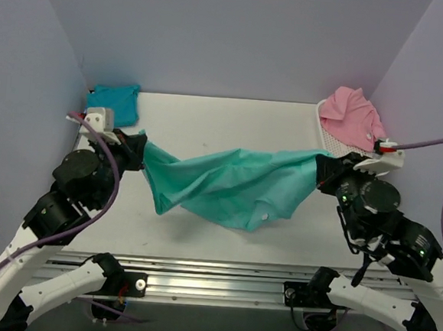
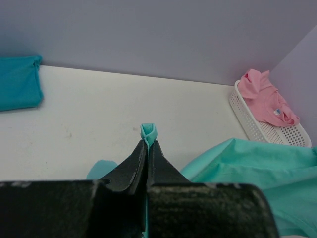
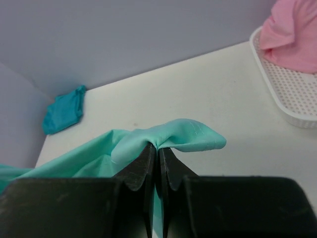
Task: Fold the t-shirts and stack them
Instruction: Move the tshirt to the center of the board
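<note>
A sea-green t-shirt (image 1: 231, 185) hangs stretched across the middle of the table between both arms, sagging toward the front. My left gripper (image 1: 141, 153) is shut on its left end; a small fold of green cloth (image 2: 148, 132) pokes out past the tips of my left gripper (image 2: 148, 145). My right gripper (image 1: 318, 172) is shut on the right end, with a green fold (image 3: 188, 136) bulging over the tips of that gripper (image 3: 158, 150). A folded turquoise-blue t-shirt (image 1: 115, 102) lies at the back left. A pink t-shirt (image 1: 353, 117) lies crumpled in the basket.
A white mesh basket (image 1: 325, 131) stands at the back right corner against the wall, also seen in the left wrist view as the basket (image 2: 252, 124). Lilac walls (image 1: 232, 36) close in the table on three sides. A metal rail (image 1: 213, 276) runs along the near edge.
</note>
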Motion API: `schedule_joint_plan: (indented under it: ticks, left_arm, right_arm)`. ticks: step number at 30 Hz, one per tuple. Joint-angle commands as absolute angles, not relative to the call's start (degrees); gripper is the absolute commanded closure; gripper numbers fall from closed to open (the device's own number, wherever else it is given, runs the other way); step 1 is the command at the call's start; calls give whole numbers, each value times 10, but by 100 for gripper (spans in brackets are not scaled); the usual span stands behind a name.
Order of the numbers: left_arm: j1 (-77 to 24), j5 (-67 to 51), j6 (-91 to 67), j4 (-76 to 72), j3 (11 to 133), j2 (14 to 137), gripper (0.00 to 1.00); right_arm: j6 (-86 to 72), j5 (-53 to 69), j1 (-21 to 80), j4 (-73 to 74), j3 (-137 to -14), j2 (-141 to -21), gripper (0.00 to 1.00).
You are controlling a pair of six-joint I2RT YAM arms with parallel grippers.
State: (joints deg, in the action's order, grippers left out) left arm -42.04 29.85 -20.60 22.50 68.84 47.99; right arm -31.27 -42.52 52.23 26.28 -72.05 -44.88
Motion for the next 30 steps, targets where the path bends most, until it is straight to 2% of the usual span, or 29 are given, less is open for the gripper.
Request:
schedule_joint_plan:
  ticks: [1, 5, 8, 14, 20, 25, 30]
  left_arm:
    - [-426, 322, -236, 319, 686, 428, 98]
    - [-426, 322, -247, 360, 712, 325, 98]
    - [-425, 326, -266, 385, 724, 293, 98]
    - [-425, 369, -323, 399, 654, 337, 98]
    - [-425, 355, -378, 288, 526, 490, 98]
    - [-424, 357, -401, 173, 497, 678, 98]
    - [-412, 360, -410, 98, 516, 824, 98]
  right_arm:
    - [-229, -325, 526, 262, -782, -421, 100]
    - [-200, -266, 525, 267, -838, -396, 100]
    - [-194, -232, 521, 265, -853, -382, 100]
    - [-217, -234, 515, 270, -821, -381, 100]
    - [-266, -279, 515, 261, -701, -393, 100]
    - [-301, -318, 515, 240, -608, -419, 100]
    - [-326, -347, 516, 227, -566, -458, 100]
